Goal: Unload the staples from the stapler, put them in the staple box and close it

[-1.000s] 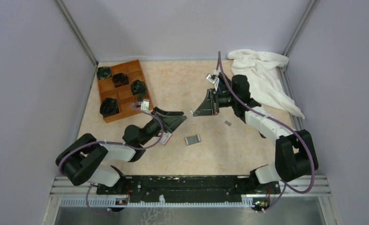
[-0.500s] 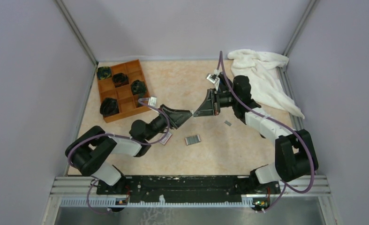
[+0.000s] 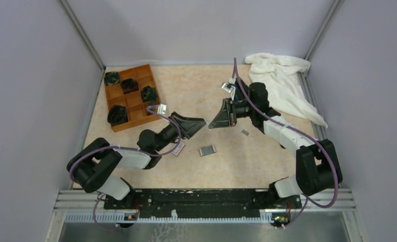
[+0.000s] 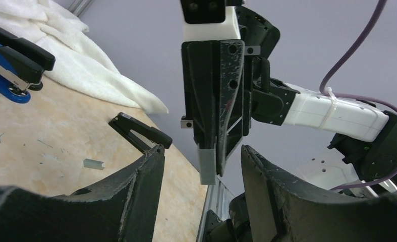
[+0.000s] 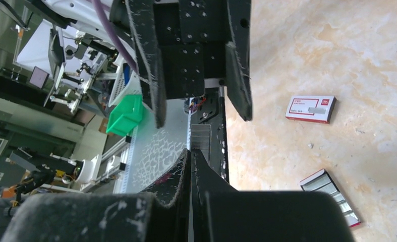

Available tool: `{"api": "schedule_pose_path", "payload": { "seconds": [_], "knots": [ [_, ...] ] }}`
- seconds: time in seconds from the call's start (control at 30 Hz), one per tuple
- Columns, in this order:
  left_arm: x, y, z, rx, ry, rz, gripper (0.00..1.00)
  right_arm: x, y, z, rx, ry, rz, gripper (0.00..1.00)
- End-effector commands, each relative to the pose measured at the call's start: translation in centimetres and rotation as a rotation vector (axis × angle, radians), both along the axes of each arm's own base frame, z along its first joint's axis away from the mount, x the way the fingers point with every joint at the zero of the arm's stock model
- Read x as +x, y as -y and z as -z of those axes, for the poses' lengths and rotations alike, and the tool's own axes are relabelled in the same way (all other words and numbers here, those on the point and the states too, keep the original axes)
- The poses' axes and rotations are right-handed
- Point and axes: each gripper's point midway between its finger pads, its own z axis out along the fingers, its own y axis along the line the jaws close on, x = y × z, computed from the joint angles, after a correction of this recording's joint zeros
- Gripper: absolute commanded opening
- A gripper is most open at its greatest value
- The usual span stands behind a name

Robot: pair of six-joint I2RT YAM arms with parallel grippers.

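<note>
Left of the towel (image 3: 282, 83), we are clamping the staples (image 4: 207, 169) in the right hand (image 3: 212, 122); the left hand (image 3: 201, 122), newly advanced, is bracketing them, spread apart yet narrowing for handover.

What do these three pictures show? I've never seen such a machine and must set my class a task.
Two robot arms stand at a table, each ending in a two-fingered tool. One picture looks down from above; the other two come from cameras on the wrists. The right tool is shut on a strip of staples, and the left tool is open, a finger on either side of it. On the table lie a white towel, a brown compartment tray, an open box of staples, a white-and-red box, a blue stapler and a black stapler.
</note>
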Motion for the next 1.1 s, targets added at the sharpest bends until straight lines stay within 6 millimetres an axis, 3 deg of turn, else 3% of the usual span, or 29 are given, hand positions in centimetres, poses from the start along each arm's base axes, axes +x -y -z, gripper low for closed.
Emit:
{"api": "schedule_pose_path", "payload": {
  "seconds": [0.0,0.17,0.47,0.63,1.07],
  "knots": [
    [-2.4,-1.1,-5.5,-0.135,0.198,0.026,0.63,0.1,0.0,-0.8,-0.001,0.086,-0.009,0.0],
    [-1.4,-0.1,-4.4,-0.035,0.142,0.025,0.56,0.2,0.0,-0.3,-0.047,0.138,-0.011,0.0],
    [0.0,0.2,-1.4,0.262,0.049,-0.03,0.6,-0.5,-0.3,-0.2,-0.051,0.179,-0.042,0.0],
    [-0.2,1.0,-1.1,0.372,0.06,0.035,0.6,-1.5,-0.8,-0.3,-0.061,0.236,-0.073,0.0],
    [-2.0,1.1,-1.3,0.375,0.064,0.18,0.54,-1.8,-0.6,-1.1,-0.044,0.315,-0.062,0.0]
  ]
}}
